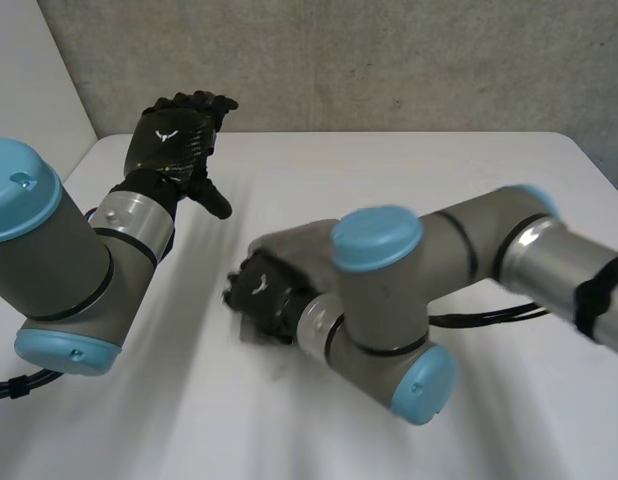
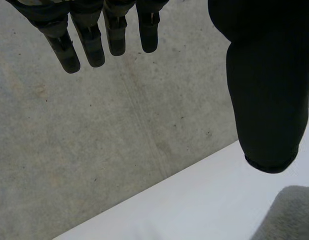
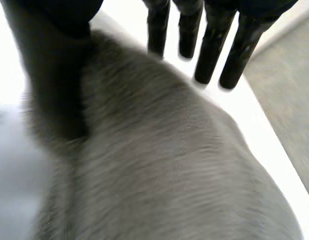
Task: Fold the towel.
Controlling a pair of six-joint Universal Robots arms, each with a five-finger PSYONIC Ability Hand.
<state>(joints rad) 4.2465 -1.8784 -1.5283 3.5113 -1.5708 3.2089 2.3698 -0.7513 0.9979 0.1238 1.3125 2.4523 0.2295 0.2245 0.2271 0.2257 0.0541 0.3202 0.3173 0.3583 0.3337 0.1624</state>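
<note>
1. Grey towel [image 1: 289, 250] bunched into a rounded hump near the middle of the white table [image 1: 419, 170], partly hidden under the right arm [image 1: 469, 260] in the head view.
2. Right hand [image 1: 261, 293] low over that hump. Fingers [image 3: 212, 50] straight and spread past the far side of the mound, thumb [image 3: 57, 75] down against the near side. Not closed round the cloth, holding nothing.
3. Left hand [image 1: 174, 140] raised well apart from the towel, toward the far left of the table. Fingers straight, thumb held out, empty.
4. By the look of the fuzzy nap and soft bulge: light, limp and thick. Likely to sag and drape from wherever it is lifted, with no stiffness to keep a crease. Probably grippy against the fingers rather than slippery, and not fragile.
5. Best taken at a corner or along a free edge, pinched between thumb and fingers, one hand to each end of the same edge. No corner clearly exposed in the hump, so probably in need of spreading flat first.
6. Risk in grabbing mid-mound: several layers caught at once, and a lump lifted rather than a sheet.
</note>
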